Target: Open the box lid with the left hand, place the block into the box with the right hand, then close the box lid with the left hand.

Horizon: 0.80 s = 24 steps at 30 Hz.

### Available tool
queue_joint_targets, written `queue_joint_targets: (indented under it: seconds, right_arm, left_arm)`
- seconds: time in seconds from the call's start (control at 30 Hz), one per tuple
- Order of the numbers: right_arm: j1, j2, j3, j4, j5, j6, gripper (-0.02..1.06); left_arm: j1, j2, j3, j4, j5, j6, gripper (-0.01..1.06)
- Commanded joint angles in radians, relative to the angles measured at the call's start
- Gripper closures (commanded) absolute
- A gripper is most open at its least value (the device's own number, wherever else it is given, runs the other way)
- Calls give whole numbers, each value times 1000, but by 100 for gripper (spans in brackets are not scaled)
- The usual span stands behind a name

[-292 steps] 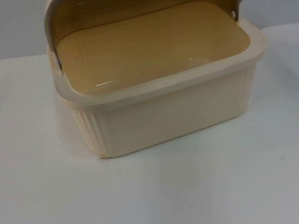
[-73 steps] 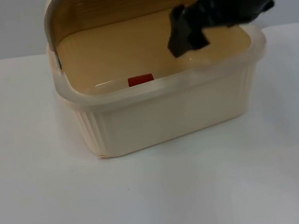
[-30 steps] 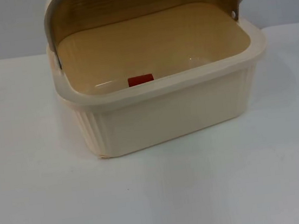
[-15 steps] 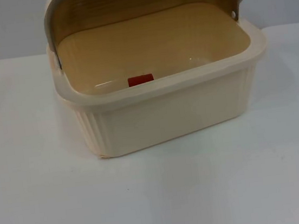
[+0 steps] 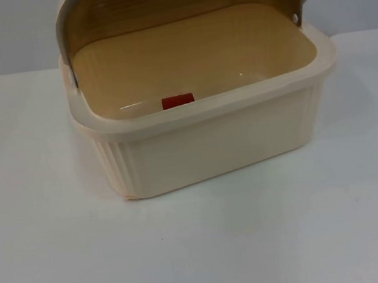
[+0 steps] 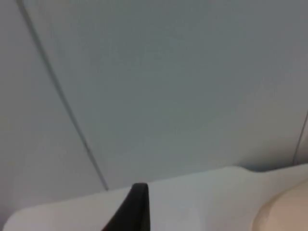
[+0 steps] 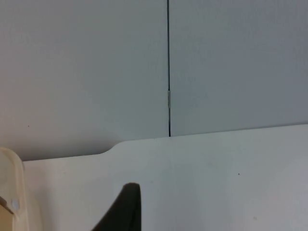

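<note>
left tool (image 6: 137, 204): one black fingertip visible in left wrist view, over the white surface (image 6: 192, 202) near the grey partition wall (image 6: 168, 86); cannot tell how wide it stands; arm waits off to the side
left wrist extra: a cream curved bit of the box (image 6: 284, 214) beside the fingertip, well apart from it
box (image 5: 209, 139): cream, ribbed sides, sits mid-surface toward the far edge in top view, rim just in front of the wall
lid (image 5: 179, 1): open, tipped up and back behind the box, tan inside
block (image 5: 178, 101): red, inside the box on its floor, tight against the near wall, left of centre; top partly hidden by the rim
open room: bare surface (image 5: 202, 250) left, right and in front of the box in top view; little gap behind it
right tool (image 7: 125, 209): one black fingertip in right wrist view, above the surface, cannot tell its opening
right wrist extra: box rim edge (image 7: 12, 187) at one side, wall seam (image 7: 168, 67) straight ahead
</note>
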Motion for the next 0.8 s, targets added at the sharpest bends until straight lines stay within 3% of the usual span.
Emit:
queue_joint_targets:
  seconds: [0.0,0.27,0.37,0.4,0.53,0.57,0.7,0.77]
  right_arm:
    - [-7,-4,3,2,-2,-6,-1]
    - [-7,-4,3,2,2,-6,-1]
    - [-7,-4,3,2,2,-6,-1]
    - [-7,-4,3,2,2,-6,-1]
    - [-7,-4,3,2,4,-6,-1]
    - [-7,-4,3,2,4,-6,-1]
    - [-7,-4,3,2,4,-6,-1]
    - [-7,-4,3,2,7,-6,-1]
  left_arm:
    - [-46,86,-107,-12,3,26,1]
    - [-119,248,-282,-9,14,84,1]
    - [-162,314,-337,-9,16,280,1]
    - [-162,314,-337,-9,16,280,1]
    - [-216,370,-347,10,-15,598,1]
    - [-216,370,-347,10,-15,598,1]
    - [-280,413,-347,32,-54,838,1]
    - [-295,426,-347,34,-69,875,1]
